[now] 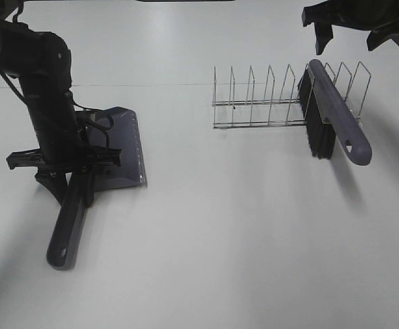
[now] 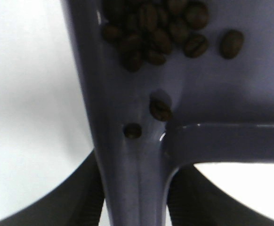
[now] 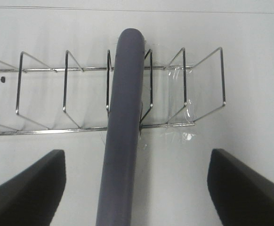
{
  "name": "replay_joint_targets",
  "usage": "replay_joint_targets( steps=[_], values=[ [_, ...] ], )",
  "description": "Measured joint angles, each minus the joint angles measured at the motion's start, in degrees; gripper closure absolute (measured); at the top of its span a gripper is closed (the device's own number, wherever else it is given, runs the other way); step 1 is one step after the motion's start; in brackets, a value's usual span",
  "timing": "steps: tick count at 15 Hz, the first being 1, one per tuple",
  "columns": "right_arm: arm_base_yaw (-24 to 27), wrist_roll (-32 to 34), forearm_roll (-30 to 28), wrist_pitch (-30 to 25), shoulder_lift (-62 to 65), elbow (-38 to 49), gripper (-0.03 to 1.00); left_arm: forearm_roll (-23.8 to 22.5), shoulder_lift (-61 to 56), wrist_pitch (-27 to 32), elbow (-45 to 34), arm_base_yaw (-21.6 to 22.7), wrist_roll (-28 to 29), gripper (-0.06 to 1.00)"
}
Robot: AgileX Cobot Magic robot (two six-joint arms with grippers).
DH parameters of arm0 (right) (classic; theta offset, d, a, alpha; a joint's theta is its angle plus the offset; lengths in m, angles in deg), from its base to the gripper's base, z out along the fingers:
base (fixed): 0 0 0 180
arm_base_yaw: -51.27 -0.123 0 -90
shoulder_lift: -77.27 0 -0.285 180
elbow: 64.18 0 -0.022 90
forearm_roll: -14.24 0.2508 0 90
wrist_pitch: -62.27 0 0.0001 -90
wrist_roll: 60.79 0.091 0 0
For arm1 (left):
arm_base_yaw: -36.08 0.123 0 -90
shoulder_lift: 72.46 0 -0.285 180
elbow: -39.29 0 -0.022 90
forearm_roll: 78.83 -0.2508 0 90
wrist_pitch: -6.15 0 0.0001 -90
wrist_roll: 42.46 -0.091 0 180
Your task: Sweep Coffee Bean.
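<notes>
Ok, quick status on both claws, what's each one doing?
Left claw: closed on the dustpan handle.
Right claw: open, holding nothing, above the brush resting in the wire rack.

My left arm comes in from the far left and drops steeply toward the tabletop point(image 1: 254, 240), its wrist pointing down. The left pincer point(image 1: 73, 179) sits low at the near end of that arm, its jaws clamped tight on the dustpan handle point(image 1: 68, 229). My right arm is up at the far right. The right pincer point(image 1: 347, 31) hangs high above the surface, jaws spread wide apart, holding nothing.
</notes>
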Motion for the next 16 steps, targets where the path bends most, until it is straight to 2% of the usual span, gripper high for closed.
replay_joint_targets(
  steps=[3,10,11,13,14,16],
  values=[
    [0.0,-4.3,2.3,-3.4,3.7,-0.1,0.24,0.1,0.2,-1.1,0.0,0.8,0.1,0.59],
    [0.0,-8.7,4.4,-7.6,10.7,-0.1,0.24,0.0,0.3,-1.4,0.1,0.8,0.1,0.57],
    [0.0,-9.1,4.4,-8.8,11.8,-0.1,0.24,0.2,0.3,-1.7,0.1,0.8,0.1,0.49],
    [0.0,-10.0,4.4,-11.1,13.9,0.4,0.24,-0.3,0.3,-2.0,0.2,0.8,0.1,0.25],
    [0.0,-10.2,4.4,-11.3,15.3,1.5,0.24,-1.1,0.3,-1.9,0.2,0.8,0.1,0.19],
    [0.0,-10.2,5.2,-11.4,19.1,6.2,0.24,-3.7,0.0,-1.2,0.2,0.8,0.1,0.16]
  ],
)
